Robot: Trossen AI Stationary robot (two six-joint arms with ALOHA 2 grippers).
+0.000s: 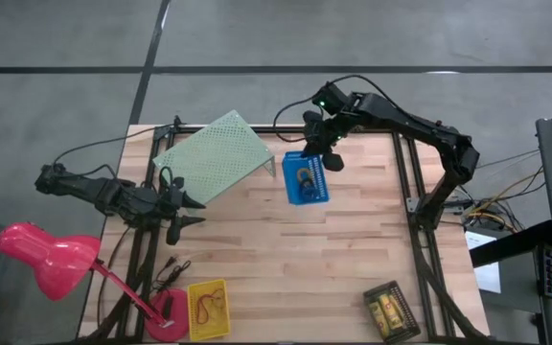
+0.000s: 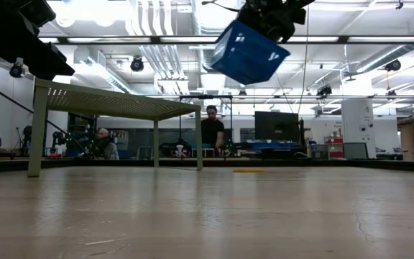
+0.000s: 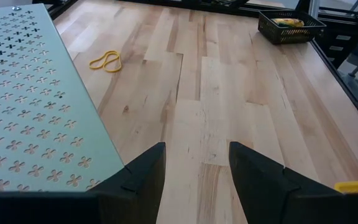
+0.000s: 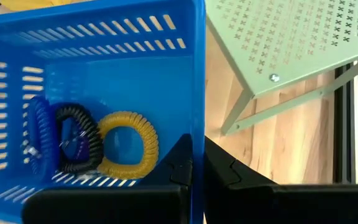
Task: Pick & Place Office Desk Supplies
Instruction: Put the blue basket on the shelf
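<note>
A blue bin (image 1: pixel 307 180) hangs tilted in the air above the table's far middle, with my right gripper (image 1: pixel 332 161) shut on it. Inside it lie a yellow-orange ring (image 4: pixel 126 144), a black ring (image 4: pixel 73 146) and a blue ring (image 4: pixel 39 134). In the low view the blue bin (image 2: pixel 246 52) is well above the tabletop. My left gripper (image 1: pixel 195 211) stands open over the table's left side, beside the pale green riser (image 1: pixel 217 155), with nothing between its fingers. A tan rubber band (image 3: pixel 106 61) lies flat on the wood next to the riser. My right gripper (image 4: pixel 197 163) pinches the blue bin's side wall at its rim (image 4: pixel 197 118), one finger (image 4: pixel 178 163) inside the bin and one (image 4: pixel 232 171) outside. The fingers come slanting down from the far right. The bin is lifted clear and hangs tilted below them.
A black bin (image 1: pixel 391 310) with yellow pieces sits at the near right corner. A yellow bin (image 1: pixel 208 309) with rubber bands sits at the near left beside a pink lamp (image 1: pixel 46 259). The riser stands on legs (image 2: pixel 37 129) at the far left. People show in the room behind.
</note>
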